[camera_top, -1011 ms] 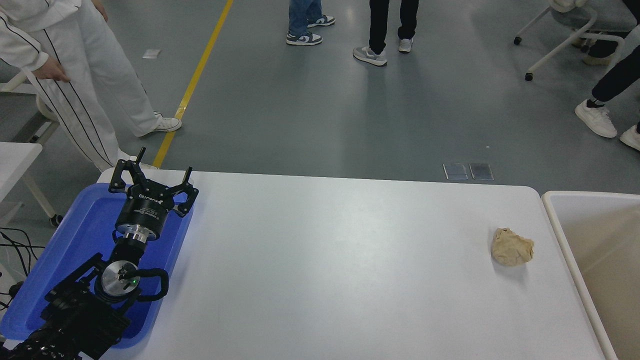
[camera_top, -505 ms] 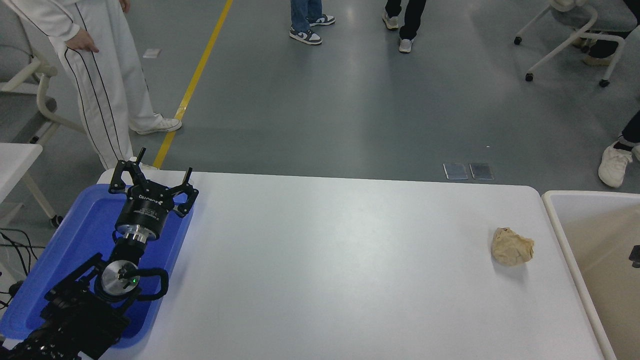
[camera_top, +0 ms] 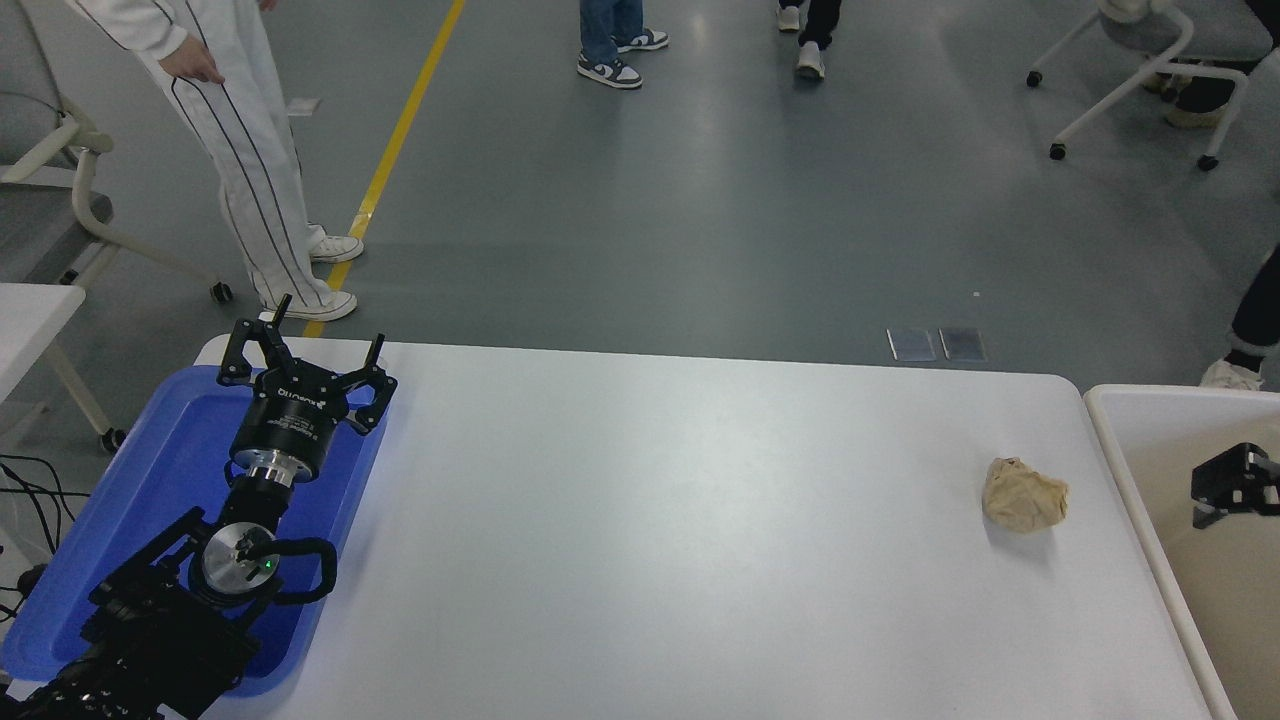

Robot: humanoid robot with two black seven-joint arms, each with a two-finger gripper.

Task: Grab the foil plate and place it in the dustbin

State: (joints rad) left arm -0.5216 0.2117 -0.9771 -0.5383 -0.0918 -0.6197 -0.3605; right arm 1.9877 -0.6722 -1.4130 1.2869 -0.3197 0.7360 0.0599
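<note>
- A white table (camera_top: 650, 560) with rounded far corners fills the lower half of the frame; beyond it lies a grey glossy floor with one yellow line (camera_top: 385, 170) running from the top down toward the table's upper left corner
- One flat blue tray (camera_top: 160, 470) sits on the table's left edge, at the lower left of the frame
- One left gripper (camera_top: 305, 350) rests above the blue tray, its fingers spread apart and holding nothing
- One crumpled tan paper ball (camera_top: 1024, 494) lies alone on the table at the right, near the edge
- One dustbin (camera_top: 1110, 440), cream with a beige inside, stands just beside the table's right edge, cut off by the frame
- One right gripper (camera_top: 1235, 485) shows only partly at the right edge, over the dustbin's opening; whether it is spread or closed cannot be told
- The foil plate appears nowhere on the table; it may be inside the bin, out of sight
- One person in white striped trousers (camera_top: 240, 150) stands at the upper left; at least two more pairs of feet show along the top
- Two wheeled chairs are partly visible, upper left (camera_top: 60, 190) and upper right (camera_top: 1150, 60)
</note>
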